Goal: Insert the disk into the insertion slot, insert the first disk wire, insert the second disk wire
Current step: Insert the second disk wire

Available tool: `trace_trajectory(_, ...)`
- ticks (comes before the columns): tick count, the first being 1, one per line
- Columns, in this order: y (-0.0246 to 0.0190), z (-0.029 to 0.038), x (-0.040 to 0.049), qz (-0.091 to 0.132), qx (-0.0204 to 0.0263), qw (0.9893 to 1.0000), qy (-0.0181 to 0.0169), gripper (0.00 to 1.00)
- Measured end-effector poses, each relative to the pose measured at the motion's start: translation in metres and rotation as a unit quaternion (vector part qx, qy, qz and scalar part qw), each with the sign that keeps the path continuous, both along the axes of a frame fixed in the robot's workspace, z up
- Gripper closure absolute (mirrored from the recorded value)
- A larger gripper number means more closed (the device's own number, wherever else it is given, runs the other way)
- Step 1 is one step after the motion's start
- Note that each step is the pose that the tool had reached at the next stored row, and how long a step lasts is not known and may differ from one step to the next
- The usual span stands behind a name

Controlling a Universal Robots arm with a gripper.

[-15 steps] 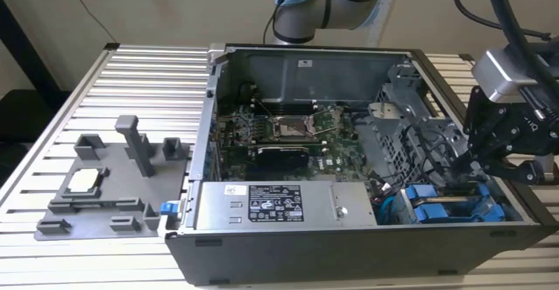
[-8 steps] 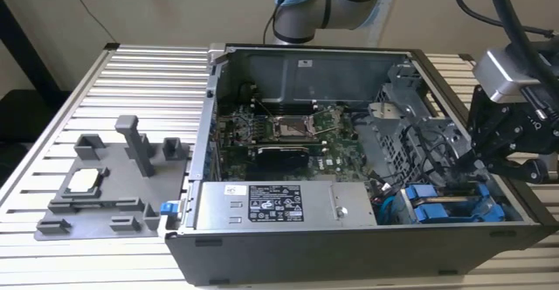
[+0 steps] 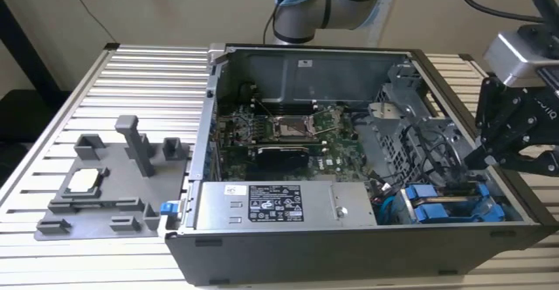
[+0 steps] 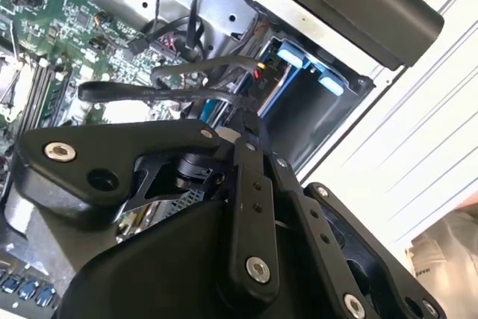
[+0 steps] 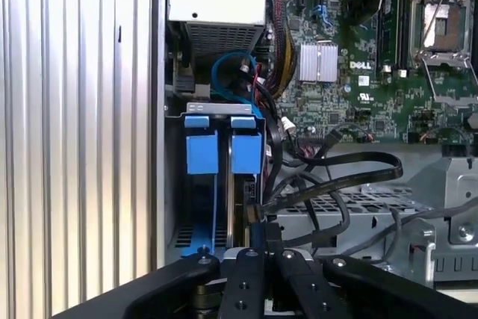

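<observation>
An open computer case [image 3: 218,107] lies on the slatted table. Two blue carriers stand side by side in the drive bay [image 3: 441,205]. The one nearer my gripper [image 5: 246,153] has a dark drive edge under it and looks like the disk; its label is hidden. My gripper [image 5: 258,228] hangs just over the back of that carrier, and it is also seen in the exterior view [image 3: 478,165] and the second wrist view [image 4: 245,121]. Its fingers are pressed together on the end of a black disk wire [image 5: 351,166], which loops away toward the motherboard.
More black cables [image 4: 149,93] and a blue one [image 5: 224,65] crowd the bay. The power supply [image 3: 271,205] sits beside it and the motherboard [image 3: 288,133] beyond. A grey fixture [image 3: 105,185] stands on the table [image 3: 131,80] at the exterior view's left.
</observation>
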State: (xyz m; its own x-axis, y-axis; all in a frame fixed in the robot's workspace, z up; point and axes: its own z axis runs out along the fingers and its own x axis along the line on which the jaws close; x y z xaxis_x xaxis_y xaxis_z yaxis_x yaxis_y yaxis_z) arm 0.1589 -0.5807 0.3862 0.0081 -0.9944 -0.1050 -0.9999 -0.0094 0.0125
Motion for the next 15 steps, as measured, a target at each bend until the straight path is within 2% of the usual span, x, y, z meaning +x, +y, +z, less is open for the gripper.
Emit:
trace_trajectory(2, 0.0002, 0.0061, 0.0, 0.0, -0.0001, 1.0, -0.0021, 0.89)
trace_trajectory(3, 0.0002, 0.0066, 0.0, 0.0, 0.0, 1.0, -0.0027, 0.89)
trace_trajectory(15, 0.0002, 0.0067, 0.0, 0.0, -0.0028, 1.0, -0.0029, 0.89)
